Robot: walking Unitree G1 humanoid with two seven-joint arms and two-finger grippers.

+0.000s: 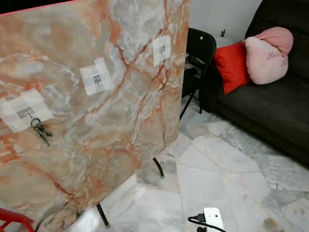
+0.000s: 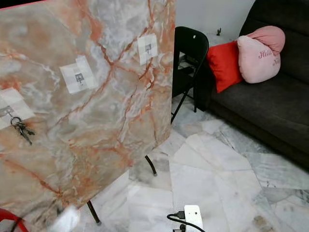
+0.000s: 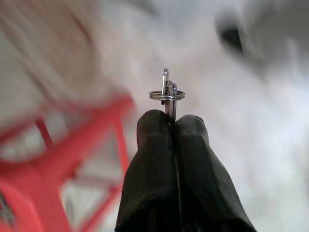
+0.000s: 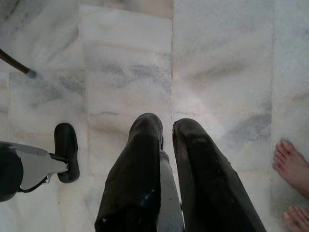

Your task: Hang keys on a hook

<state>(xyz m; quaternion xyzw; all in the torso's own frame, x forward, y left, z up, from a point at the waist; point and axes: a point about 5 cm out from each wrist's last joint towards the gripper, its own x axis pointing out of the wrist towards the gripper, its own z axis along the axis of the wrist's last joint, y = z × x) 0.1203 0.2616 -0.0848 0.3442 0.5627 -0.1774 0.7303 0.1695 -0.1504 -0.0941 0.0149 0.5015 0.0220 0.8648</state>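
Note:
A tilted marble board (image 1: 120, 145) carries three small hooks on white tape patches: left (image 1: 26, 113), middle (image 1: 97, 78) and right (image 1: 162, 49). A bunch of keys (image 1: 41, 129) hangs from the left hook. In the left wrist view my left gripper (image 3: 170, 118) is shut on a metal key ring (image 3: 166, 92) that sticks out past its fingertips, above a blurred red frame (image 3: 63, 159). My right gripper (image 4: 166, 124) points down at the marble floor, its fingers slightly apart with nothing between them.
The board stands on thin black legs (image 1: 158, 166). Behind it is a black folding chair (image 1: 198, 53), then a dark sofa (image 1: 270, 106) with a red cushion (image 1: 231, 65) and a pink one (image 1: 268, 53). A white part of my right arm shows above the floor. A person's bare foot (image 4: 292, 164) is nearby.

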